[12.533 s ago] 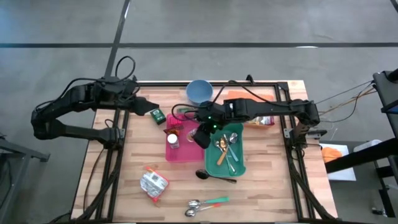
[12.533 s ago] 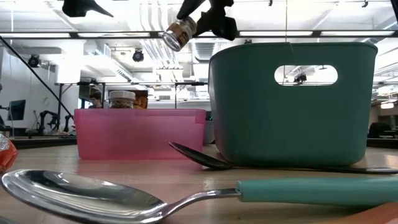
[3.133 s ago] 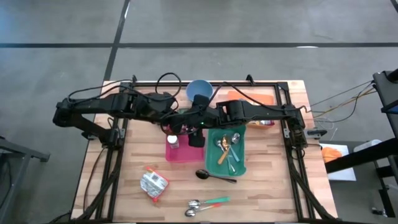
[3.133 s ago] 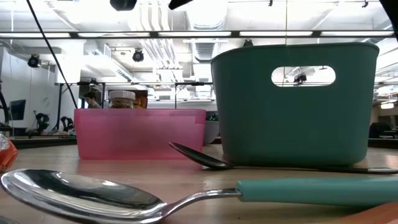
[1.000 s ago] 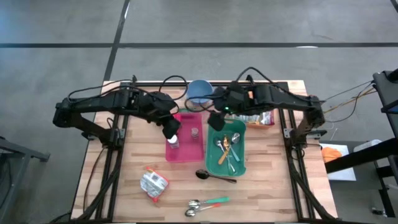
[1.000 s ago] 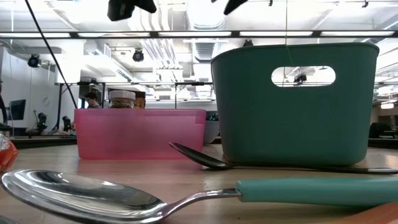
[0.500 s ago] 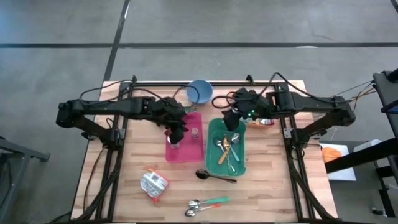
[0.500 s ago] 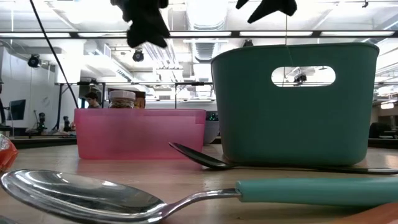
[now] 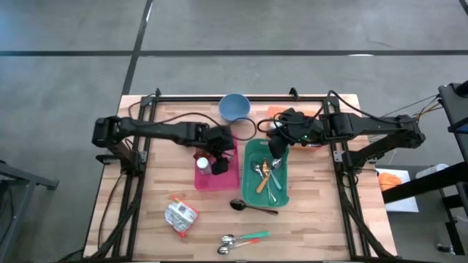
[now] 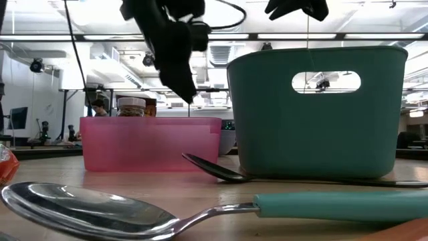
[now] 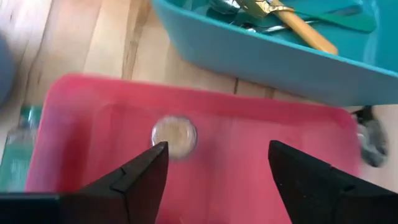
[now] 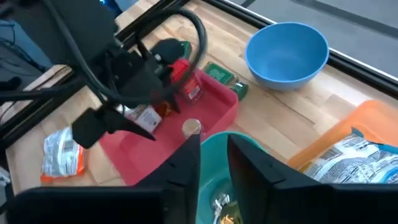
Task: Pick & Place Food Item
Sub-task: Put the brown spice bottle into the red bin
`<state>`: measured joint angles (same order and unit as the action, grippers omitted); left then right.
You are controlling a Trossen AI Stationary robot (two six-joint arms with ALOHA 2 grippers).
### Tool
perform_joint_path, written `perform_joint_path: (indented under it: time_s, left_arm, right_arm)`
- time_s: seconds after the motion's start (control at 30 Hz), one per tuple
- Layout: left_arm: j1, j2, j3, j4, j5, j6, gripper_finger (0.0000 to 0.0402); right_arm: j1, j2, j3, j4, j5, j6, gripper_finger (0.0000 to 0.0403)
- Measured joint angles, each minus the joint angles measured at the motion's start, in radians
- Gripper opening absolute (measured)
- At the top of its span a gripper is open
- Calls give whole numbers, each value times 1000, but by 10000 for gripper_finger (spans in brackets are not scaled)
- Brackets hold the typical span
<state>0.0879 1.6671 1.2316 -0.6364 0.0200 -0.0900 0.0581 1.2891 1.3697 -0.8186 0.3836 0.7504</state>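
Note:
A pink bin (image 9: 228,177) stands mid-table with small jars upright on its floor, among them a gold-lidded jar (image 11: 175,134) and a white-lidded one (image 9: 202,162). My left gripper (image 11: 217,158) hangs open over the bin at about rim height, pointing steeply down, with the gold-lidded jar just ahead of one finger and untouched. In the low view it (image 10: 186,90) reaches down to the bin's rim. My right gripper (image 12: 213,155) hovers over the far end of the teal bin (image 9: 265,175), its fingers close together with a narrow gap and nothing between them. A silver food packet (image 9: 180,216) lies flat on the table, near left.
The teal bin holds cutlery (image 9: 265,177). A blue bowl (image 9: 235,107) sits at the far edge, a green bottle (image 12: 171,46) and green packet (image 12: 221,74) beside the pink bin, and a snack bag (image 12: 348,155) at far right. Spoons (image 9: 241,239) and a black spoon (image 9: 252,207) lie near the front.
My left gripper has come down from high beside the pink bin to over it, moving toward the table's right edge. My right gripper has drawn back toward the right edge, from beside the pink bin to above the teal bin's far end.

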Motion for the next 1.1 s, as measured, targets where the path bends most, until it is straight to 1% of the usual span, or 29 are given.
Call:
perform_joint_path:
  time_s: [0.13, 0.27, 0.37, 0.57, 0.8, 0.93, 1.1]
  left_arm:
    - [1, 56, 0, 54, -29, 66, 296]
    - [8, 104, 0, 64, -75, 71, 310]
    - [12, 125, -2, 63, -77, 73, 315]
    - [12, 165, -2, 71, -76, 113, 315]
    - [13, 188, -2, 72, -76, 118, 315]
    - [14, 188, -2, 71, -81, 125, 298]
    - [14, 188, -2, 72, -83, 123, 252]
  right_arm:
    - [3, 1, 0, -1, 0, -9, 54]
    - [8, 0, 0, -1, -10, -10, 34]
    - [14, 0, 0, -1, -26, -10, 24]
    - [23, 0, 0, -1, -26, -29, 20]
    - [25, 0, 0, -1, -26, -37, 20]
    - [25, 0, 0, -1, -26, -38, 20]
    - [25, 0, 0, -1, -26, -41, 20]
